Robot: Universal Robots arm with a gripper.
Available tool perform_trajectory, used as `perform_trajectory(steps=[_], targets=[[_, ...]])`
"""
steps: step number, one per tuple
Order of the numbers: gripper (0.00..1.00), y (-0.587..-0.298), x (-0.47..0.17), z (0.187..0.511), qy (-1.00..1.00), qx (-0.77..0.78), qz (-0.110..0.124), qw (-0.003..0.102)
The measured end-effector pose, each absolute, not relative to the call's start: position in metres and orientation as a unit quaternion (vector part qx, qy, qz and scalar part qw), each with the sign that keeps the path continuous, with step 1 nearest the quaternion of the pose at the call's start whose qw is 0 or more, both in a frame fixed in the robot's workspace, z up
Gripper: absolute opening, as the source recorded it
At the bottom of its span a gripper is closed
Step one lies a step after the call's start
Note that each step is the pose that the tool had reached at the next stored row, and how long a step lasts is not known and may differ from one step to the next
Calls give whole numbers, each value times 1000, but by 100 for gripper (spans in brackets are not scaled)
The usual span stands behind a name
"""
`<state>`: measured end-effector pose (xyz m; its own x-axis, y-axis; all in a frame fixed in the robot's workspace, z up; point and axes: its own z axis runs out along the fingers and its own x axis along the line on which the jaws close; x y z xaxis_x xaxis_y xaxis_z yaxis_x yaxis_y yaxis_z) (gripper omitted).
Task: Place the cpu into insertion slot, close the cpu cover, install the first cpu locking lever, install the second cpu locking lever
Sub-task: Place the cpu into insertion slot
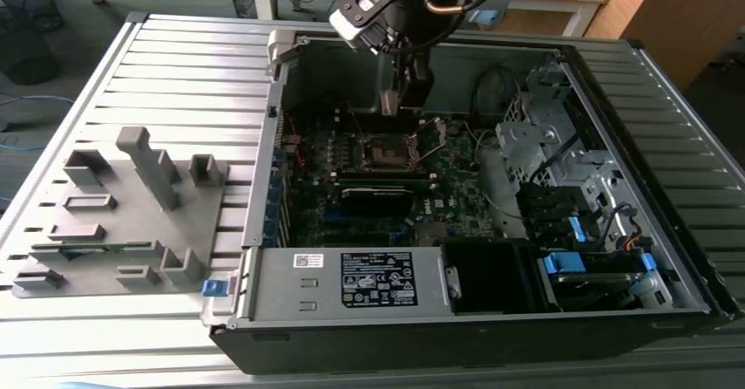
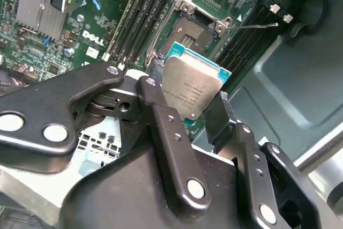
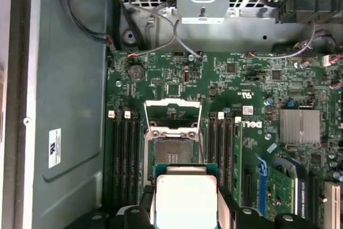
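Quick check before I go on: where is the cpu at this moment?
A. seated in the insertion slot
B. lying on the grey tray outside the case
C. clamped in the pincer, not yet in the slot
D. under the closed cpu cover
C: in the second wrist view the pincer grips the cpu by its edges, and in the first wrist view the insertion slot sits bare with the cpu cover swung open.

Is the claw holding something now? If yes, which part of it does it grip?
Yes. The claw holds the square silver chip by two opposite edges, one finger on each side, with its metal face left uncovered.
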<state>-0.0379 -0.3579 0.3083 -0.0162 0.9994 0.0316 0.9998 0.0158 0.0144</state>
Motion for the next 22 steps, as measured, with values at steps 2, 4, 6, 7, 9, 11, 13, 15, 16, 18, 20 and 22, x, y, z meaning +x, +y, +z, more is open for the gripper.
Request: perform_trajectory(steps=[2, 4, 6, 7, 9, 11, 13, 15, 16, 18, 20, 22], targets=[[54, -358, -38, 306, -720, -693, -16, 6], [54, -358, -38, 305, -725, -689, -16, 6], [54, -358, -38, 305, -725, -689, -16, 6], [54, -358, -38, 305, -725, -689, -16, 6], [54, -358, -38, 304, -725, -689, -16, 7], [54, -358, -38, 301, -725, -689, -16, 6], [54, -358, -38, 297, -725, -689, -16, 7], [54, -358, -38, 295, -725, -689, -16, 6], [54, -358, -38, 294, -725, -689, -16, 6], [54, -358, -38, 294, -725, -689, -16, 6], [54, -358, -38, 293, -725, -689, -16, 7], [54, -358, -38, 290, -725, -689, -16, 6]])
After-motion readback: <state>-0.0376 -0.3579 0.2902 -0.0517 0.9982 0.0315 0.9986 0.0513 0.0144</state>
